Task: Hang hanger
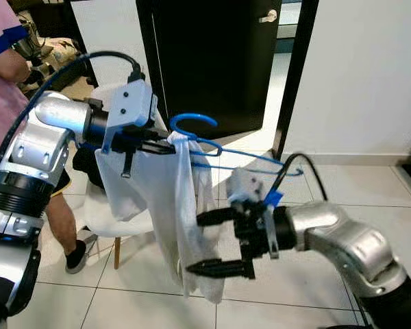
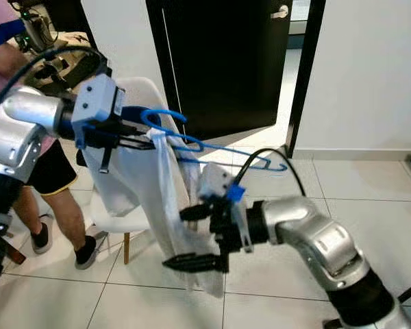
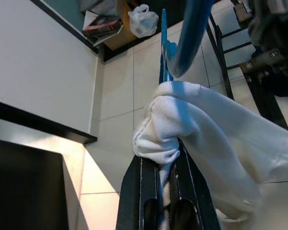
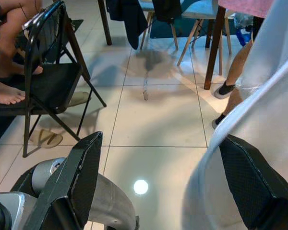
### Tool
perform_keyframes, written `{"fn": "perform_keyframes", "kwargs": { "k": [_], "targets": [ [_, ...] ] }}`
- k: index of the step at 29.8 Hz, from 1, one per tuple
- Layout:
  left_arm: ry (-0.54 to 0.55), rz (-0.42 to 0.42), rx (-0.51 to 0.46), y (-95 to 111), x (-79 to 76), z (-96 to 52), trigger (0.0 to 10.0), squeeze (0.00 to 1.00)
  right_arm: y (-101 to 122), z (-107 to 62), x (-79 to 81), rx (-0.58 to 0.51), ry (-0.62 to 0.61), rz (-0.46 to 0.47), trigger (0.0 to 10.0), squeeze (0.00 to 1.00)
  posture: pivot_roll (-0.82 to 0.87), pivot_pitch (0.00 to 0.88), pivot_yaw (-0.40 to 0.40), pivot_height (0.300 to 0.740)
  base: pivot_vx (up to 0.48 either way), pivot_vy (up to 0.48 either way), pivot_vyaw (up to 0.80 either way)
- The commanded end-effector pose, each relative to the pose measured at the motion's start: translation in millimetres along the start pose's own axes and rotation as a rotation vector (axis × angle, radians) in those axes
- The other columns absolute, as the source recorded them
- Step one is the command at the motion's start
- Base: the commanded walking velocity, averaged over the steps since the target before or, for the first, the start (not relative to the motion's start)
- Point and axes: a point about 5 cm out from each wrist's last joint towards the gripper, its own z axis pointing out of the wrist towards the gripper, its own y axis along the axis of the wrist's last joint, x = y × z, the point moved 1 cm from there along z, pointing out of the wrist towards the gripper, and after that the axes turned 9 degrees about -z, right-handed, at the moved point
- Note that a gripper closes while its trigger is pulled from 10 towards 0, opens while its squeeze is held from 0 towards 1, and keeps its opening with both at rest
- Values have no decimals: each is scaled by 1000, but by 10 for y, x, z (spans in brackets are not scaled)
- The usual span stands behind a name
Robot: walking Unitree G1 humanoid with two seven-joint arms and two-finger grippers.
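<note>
floor (image 1: 342,185): pale tiles | on it: white chair (image 1: 103,219), person's shoe (image 1: 75,257)

Blue plastic hanger (image 1: 212,147), held up in the air in front of a dark door, hook curling upward, its thin arm running out level toward the robot's right. White garment (image 1: 181,205) draped over it, bunched at the neck just below the hook, where two black fingers (image 3: 153,182) pinch the cloth and the hanger together. The cloth hangs down in long loose folds above the tiled floor.
</note>
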Motion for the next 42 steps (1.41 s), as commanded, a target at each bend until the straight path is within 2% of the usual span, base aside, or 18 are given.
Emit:
{"fn": "perform_keyframes", "kwargs": {
  "k": [1, 7, 9, 10, 11, 12, 14, 25, 26, 29, 30, 31, 34, 35, 37, 39, 41, 42],
  "targets": [
    [26, 29, -29, 85, 47, -19, 0, 0, 22, 33, -4, 3, 9, -20, 10000, 0, -82, 0, 77, 740, 0, 0, 0],
    [43, 42, -36, 118, 81, -31, 0, 0, -15, 70, -15, 30, 14, -27, 10000, 0, -79, 0, 73, 740, 0, 0, 0],
    [59, 49, -33, 136, 116, -61, 0, 0, -126, 57, 11, 107, 27, -30, 10000, 0, -80, 0, 73, 740, 0, 0, 0],
    [59, 49, -33, 136, 116, -61, 0, 0, -126, 57, 11, 107, 27, -30, 10000, 0, -80, 0, 73, 740, 0, 0, 0],
    [71, 55, -33, 149, 142, -87, 0, 0, -251, 29, 39, 190, 38, -39, 10000, 0, -80, 0, 72, 740, 0, 0, 0],
    [71, 55, -33, 149, 142, -87, 0, 0, -251, 29, 39, 190, 38, -39, 10000, 0, -80, 0, 72, 740, 0, 0, 0],
    [83, 64, -42, 193, 175, -111, 0, 0, -389, -26, 45, 273, 31, -44, 10000, 0, -85, 0, 71, 740, 0, 0, 0],
    [95, 80, -63, 269, 200, -143, 0, 0, -499, -106, 16, 344, -3, -49, 10000, 0, -85, 0, 77, 740, 0, 0, 0],
    [94, 78, -55, 255, 201, -157, 0, 0, -504, -150, -3, 347, -15, -53, 4980, 0, -85, 0, 78, 740, 0, 0, 0],
    [93, 76, -50, 245, 201, -167, 0, 0, -507, -181, -16, 348, -23, -56, 4980, 0, -85, 0, 78, 740, 0, 0, 0],
    [91, 72, -42, 227, 197, -180, 0, 0, -505, -229, -30, 348, -32, -58, 0, 0, -86, 0, 79, 740, 0, 0, 0],
    [87, 64, -36, 207, 188, -195, 0, 0, -505, -292, -49, 350, -47, -60, 0, 0, -89, 0, 78, 740, 0, 0, 0],
    [84, 59, -32, 195, 182, -205, 0, 0, -505, -332, -61, 352, -56, -61, 0, 0, -89, 0, 78, 740, 0, 0, 0],
    [79, 52, -27, 176, 167, -219, 0, 0, -501, -401, -89, 355, -81, -65, 0, 0, -91, 0, 76, 740, 0, 0, 0],
    [79, 52, -27, 176, 167, -219, 0, 0, -501, -401, -89, 355, -81, -65, 0, 0, -91, 0, 76, 740, 0, 0, 0],
    [62, 35, -17, 143, 128, -245, 0, 0, -475, -547, -176, 358, -151, -82, 0, 0, -91, 0, 72, 740, 0, 0, 0],
    [62, 35, -17, 143, 128, -245, 0, 0, -475, -547, -176, 358, -151, -82, 0, 0, -91, 0, 72, 740, 0, 0, 0],
    [55, 28, -13, 131, 113, -256, 0, 0, -459, -608, -216, 359, -182, -92, 0, 0, -90, 0, 70, 740, 0, 0, 0]
  ]
}}
